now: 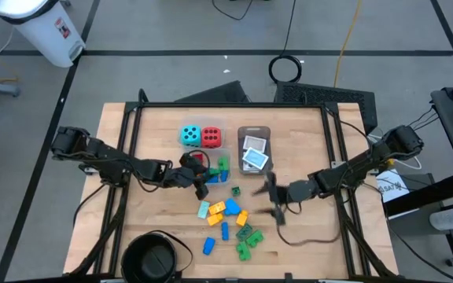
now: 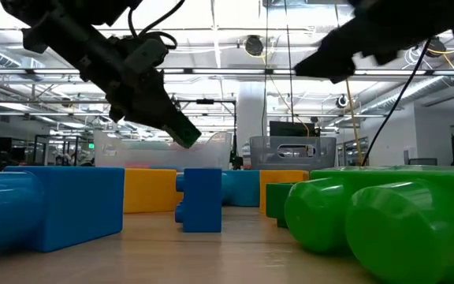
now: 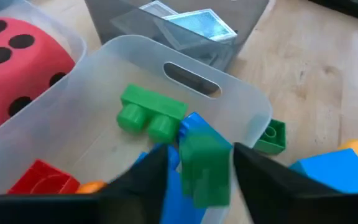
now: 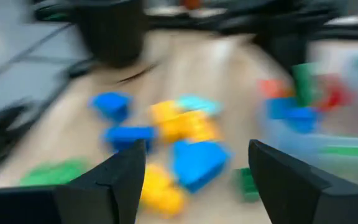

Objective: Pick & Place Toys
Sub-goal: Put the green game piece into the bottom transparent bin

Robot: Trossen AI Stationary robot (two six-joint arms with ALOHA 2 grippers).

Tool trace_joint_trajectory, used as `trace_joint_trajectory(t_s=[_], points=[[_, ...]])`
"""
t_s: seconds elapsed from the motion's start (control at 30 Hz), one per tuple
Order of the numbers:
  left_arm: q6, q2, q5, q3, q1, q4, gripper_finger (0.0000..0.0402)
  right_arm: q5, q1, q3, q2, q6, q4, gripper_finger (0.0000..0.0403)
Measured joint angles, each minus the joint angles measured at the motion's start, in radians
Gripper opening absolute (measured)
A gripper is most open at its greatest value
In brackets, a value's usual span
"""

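Above the clear tub (image 3: 241, 118) at the table's middle, the left gripper (image 3: 197, 171) holds a green brick (image 3: 205, 168) clamped between its fingers (image 3: 142, 183), over the tub's near rim. Inside the tub lie a second green brick (image 3: 149, 114), two blue bricks (image 3: 197, 124), a red brick (image 3: 42, 177) and a sliver of orange. Beside this tub, the red die (image 1: 211, 137) sits in a neighbouring tub, with the teal die (image 1: 189, 135) just beside it on the far side from the cards. White cards (image 1: 255, 152) rest in the grey tray (image 1: 255, 132) next to the red die.

On the bare wood nearer the front edge lies a loose scatter of bricks: blue (image 1: 208, 246), yellow (image 1: 219, 207), orange (image 1: 241, 218) and green (image 1: 248, 240). One small green brick (image 3: 271, 137) lies on the table just outside the tub wall.

The right gripper (image 1: 278, 198) hangs above the table, beside the scatter on the right arm's side, fingers (image 4: 114, 180) apart and holding nothing; its wrist view looks across the brick pile. A black bowl (image 1: 152, 258) stands at the front edge, near the left arm's side.
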Motion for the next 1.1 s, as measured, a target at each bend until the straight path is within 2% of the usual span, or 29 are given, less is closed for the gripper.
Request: trace_joint_trajectory(t_s=[0.07, 0.2, 0.3, 0.4, 0.47, 0.63, 0.8, 1.1], points=[[-0.005, 0.0, -0.006, 0.0, 0.0, 0.0, 0.0225, -0.063, 0.044, 0.0, 0.037, 0.008, 0.02, 0.0262], [0.013, 0.0, -0.005, 0.0, 0.0, 0.017, 0.0314, -0.076, 0.123, 0.0, 0.143, -0.001, 0.055, 0.0271], [0.005, 0.001, -0.005, 0.0, 0.0, 0.032, 0.036, -0.076, 0.149, 0.0, 0.221, 0.011, 0.095, 0.0271], [0.003, 0.001, -0.005, 0.0, 0.0, 0.043, 0.0391, -0.075, 0.149, 0.0, 0.286, 0.05, 0.144, 0.0269], [0.003, 0.001, -0.005, 0.0, 0.0, 0.053, 0.0394, -0.075, 0.149, 0.0, 0.323, 0.072, 0.17, 0.0267], [0.003, 0.001, -0.005, 0.0, 0.0, 0.093, 0.0373, -0.079, 0.149, 0.0, 0.393, 0.076, 0.177, 0.0266], [0.003, 0.001, -0.005, 0.0, 0.0, 0.14, 0.0358, -0.126, 0.149, 0.0, 0.421, 0.044, 0.191, 0.0259], [0.003, 0.001, -0.005, 0.0, 0.0, 0.178, 0.0367, -0.127, 0.152, 0.0, 0.423, -0.013, 0.212, 0.0202]])
